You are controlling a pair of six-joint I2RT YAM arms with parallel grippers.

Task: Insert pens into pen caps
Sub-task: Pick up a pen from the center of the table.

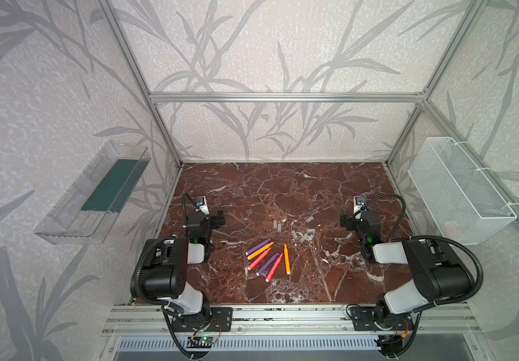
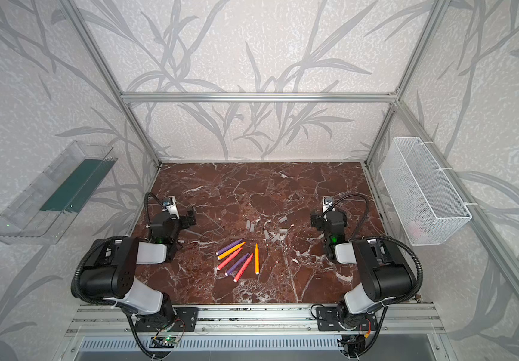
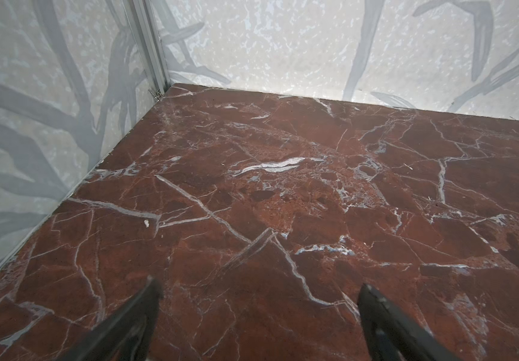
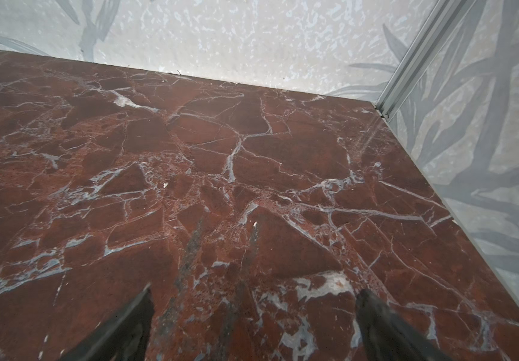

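The surface is a red-brown slab crossed by white and grey veins, and this is the main hazard: translucent grey parts blend into the veining, so their position and axis are easily misjudged. The left arm and right arm stand at opposite sides of the surface. Both sets of jaws are spread wide and hold nothing, and each wrist view shows only bare surface between them. The pens lie fanned in a loose group, several touching or just beside one another, so closing on one is likely to drag a neighbour. The pen caps lie scattered just behind the pens, and a short round cap may roll or skid out of a pinch. Pens and caps lie between the two sets of jaws, well apart from both, the pens nearer the left jaws and most caps nearer the right jaws.
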